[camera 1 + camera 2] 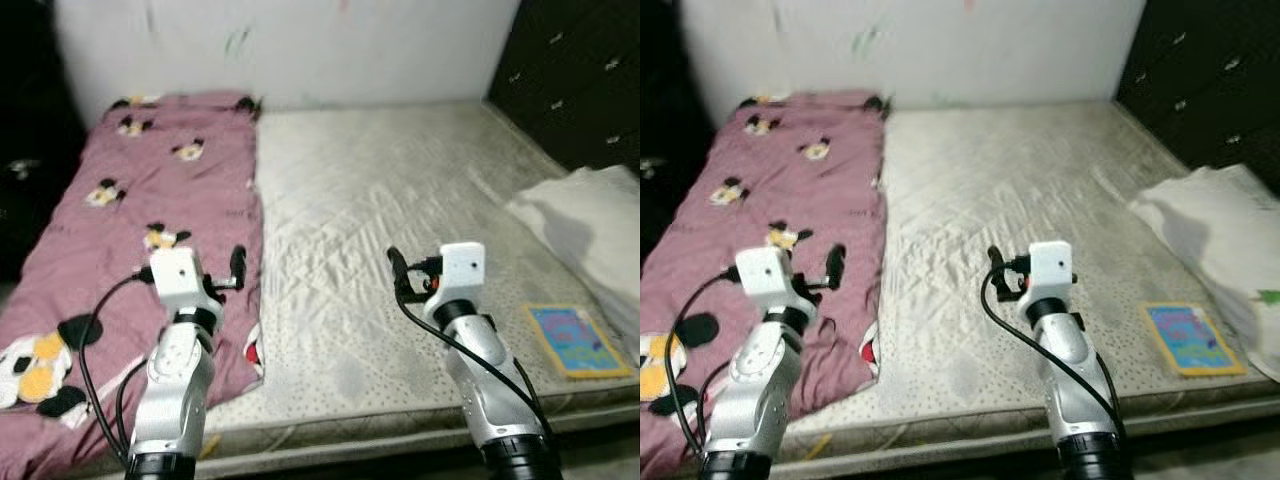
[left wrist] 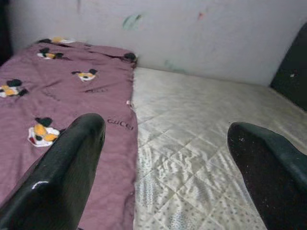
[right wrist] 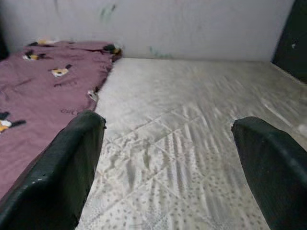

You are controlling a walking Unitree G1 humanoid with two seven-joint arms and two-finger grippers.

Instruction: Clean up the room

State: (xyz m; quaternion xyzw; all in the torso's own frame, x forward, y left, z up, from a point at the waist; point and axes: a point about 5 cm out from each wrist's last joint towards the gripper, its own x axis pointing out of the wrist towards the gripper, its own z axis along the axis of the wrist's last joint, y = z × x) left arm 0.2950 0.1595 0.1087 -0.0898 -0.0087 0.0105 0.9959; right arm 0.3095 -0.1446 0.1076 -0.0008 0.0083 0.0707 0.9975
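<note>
A bare quilted mattress [image 1: 400, 230] is seen ahead, set against a pale wall [image 1: 300, 45]; its left part, toward 9 o'clock, is covered by a purple blanket [image 1: 150, 200] printed with cartoon mouse figures, which runs from the wall down to the near edge and is rumpled at its near end. A white pillow [image 1: 590, 225] lies on the mattress at 3 o'clock, just beside a dark cabinet [image 1: 575, 70] standing at 2 o'clock; a flat book [image 1: 577, 340] with a yellow border and blue cover lies near the front edge at 4 o'clock, close beside the pillow.

The left end effector [image 2: 165, 158] is held above the inner edge of the blanket at about 7 o'clock; its fingers [image 2: 62, 177] are spread wide and nothing is held between them. The right end effector [image 3: 168, 158] is held above the bare mattress at about 5 o'clock, well apart from the book; its fingers [image 3: 268, 163] are likewise spread wide and empty. Black cables are seen looping along both silver arms.
</note>
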